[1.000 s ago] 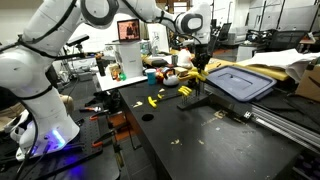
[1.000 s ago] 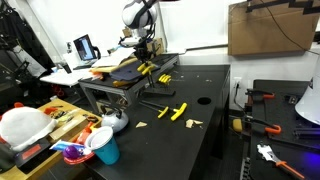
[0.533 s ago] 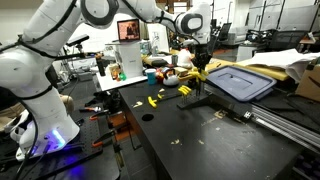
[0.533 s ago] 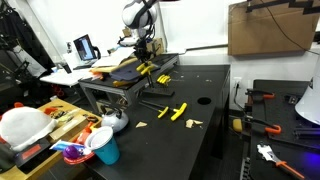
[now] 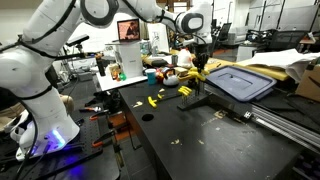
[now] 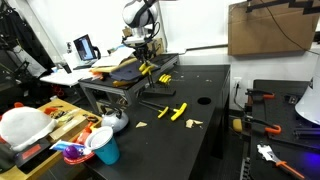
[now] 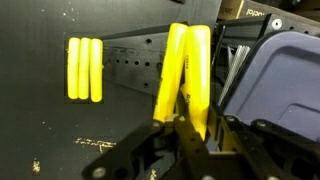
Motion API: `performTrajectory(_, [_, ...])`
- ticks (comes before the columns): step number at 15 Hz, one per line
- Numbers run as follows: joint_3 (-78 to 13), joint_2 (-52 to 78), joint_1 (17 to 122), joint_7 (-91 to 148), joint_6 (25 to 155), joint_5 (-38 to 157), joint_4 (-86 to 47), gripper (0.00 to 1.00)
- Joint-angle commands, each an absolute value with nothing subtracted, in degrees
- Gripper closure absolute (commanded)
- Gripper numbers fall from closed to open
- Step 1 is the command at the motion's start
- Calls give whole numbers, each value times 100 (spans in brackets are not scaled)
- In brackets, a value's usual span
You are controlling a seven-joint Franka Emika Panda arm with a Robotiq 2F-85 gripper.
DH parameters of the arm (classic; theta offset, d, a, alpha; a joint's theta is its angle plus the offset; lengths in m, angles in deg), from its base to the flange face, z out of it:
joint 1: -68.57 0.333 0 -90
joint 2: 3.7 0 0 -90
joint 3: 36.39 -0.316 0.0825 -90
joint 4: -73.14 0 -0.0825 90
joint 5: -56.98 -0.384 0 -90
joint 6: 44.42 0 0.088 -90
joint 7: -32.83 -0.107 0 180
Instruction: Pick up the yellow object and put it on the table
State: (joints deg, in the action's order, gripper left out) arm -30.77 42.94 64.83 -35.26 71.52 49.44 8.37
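Observation:
In the wrist view my gripper (image 7: pixel 185 125) is shut on the yellow object (image 7: pixel 186 65), whose two long yellow bars run up from between the fingers. In both exterior views the gripper (image 5: pixel 200 66) (image 6: pixel 146 58) hangs at the edge of a raised metal stand (image 6: pixel 120 85), with the yellow object (image 5: pixel 199 73) (image 6: pixel 147 68) in its jaws, just above the stand. Whether the object still touches the stand, I cannot tell. The black table (image 5: pixel 200 140) (image 6: pixel 195 135) lies below and in front of it.
Loose yellow pieces (image 5: pixel 155 100) (image 6: pixel 178 110) (image 7: pixel 85 70) lie on the black table. A blue-grey lid (image 5: pixel 240 82) (image 7: pixel 280 85) and a mustard cloth (image 5: pixel 275 68) sit beside the gripper. A round hole (image 6: pixel 203 100) is in the tabletop. A cluttered white desk (image 5: pixel 130 75) stands behind.

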Motion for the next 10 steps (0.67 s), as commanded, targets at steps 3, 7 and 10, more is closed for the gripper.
performTrajectory(3, [-3120,4049,6379,-3567,6644,4658,799,94])
performTrajectory(7, [-3073,3993,6401,-4010,6796,4533,690,94])
performTrajectory(10, [-3071,3953,6419,-4195,6906,4538,635,94])
